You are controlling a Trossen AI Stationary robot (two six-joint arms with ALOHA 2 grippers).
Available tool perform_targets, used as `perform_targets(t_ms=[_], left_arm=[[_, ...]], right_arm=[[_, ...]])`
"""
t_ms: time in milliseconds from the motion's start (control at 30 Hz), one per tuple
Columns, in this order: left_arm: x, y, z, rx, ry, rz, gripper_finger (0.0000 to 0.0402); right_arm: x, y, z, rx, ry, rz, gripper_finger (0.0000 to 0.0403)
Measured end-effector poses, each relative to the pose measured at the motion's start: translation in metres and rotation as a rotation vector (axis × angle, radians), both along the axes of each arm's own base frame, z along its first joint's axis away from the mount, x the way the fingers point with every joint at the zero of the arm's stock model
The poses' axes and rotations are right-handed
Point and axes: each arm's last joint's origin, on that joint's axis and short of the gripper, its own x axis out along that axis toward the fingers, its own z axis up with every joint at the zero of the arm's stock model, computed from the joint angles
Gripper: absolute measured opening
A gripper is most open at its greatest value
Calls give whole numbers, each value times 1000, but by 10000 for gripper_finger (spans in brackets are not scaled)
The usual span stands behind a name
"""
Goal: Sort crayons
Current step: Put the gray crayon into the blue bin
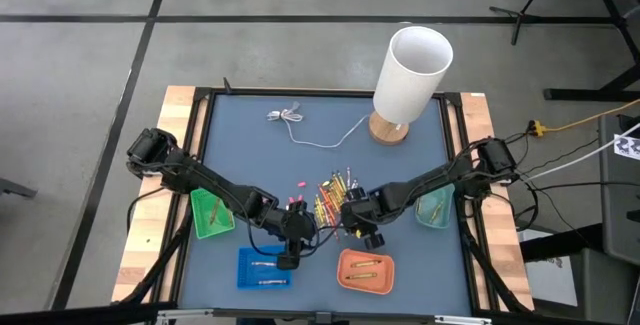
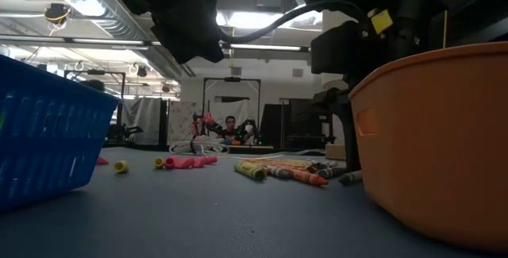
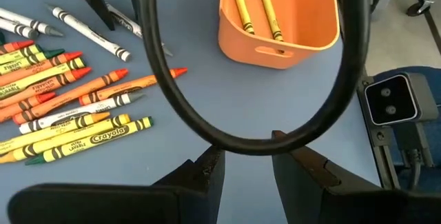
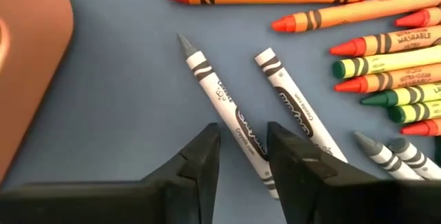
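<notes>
Grey crayon (image 4: 224, 110) sits between our right gripper (image 4: 242, 148)'s parted fingers at six o'clock; next, we clamp.

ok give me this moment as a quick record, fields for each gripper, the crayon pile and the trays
left gripper: open, empty, above the mat near the orange tray
right gripper: open, straddling a grey crayon on the mat
crayon pile: loose, mid-table, mixed colours
orange tray contents: two yellow crayons
other trays: blue, green, teal
</notes>
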Motion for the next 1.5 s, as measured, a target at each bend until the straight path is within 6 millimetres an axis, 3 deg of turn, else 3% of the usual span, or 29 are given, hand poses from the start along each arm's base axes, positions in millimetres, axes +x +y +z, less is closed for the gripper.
perform_targets(t_ms=[367,600,833,1067,1233,1333,1500], left_arm=[[-7,5,12,-20,17,-16,103],[-36,16,49,44,5,30,103],[-76,15,79,196,-32,88,103],[-97,1,80,327,-31,87,103],[-107,2,76,418,13,151,103],[-112,5,74,445,49,188,103],[-114,7,73,461,73,201,103]], right_arm=[[0,0,0,-3,1,-1,10],[6,2,9,0,-12,-3,27],[27,8,42,16,-128,-12,12],[50,14,79,52,-312,-24,17],[63,19,92,110,-491,-28,11],[71,21,95,140,-577,-30,11],[85,27,83,177,-663,-25,16]])
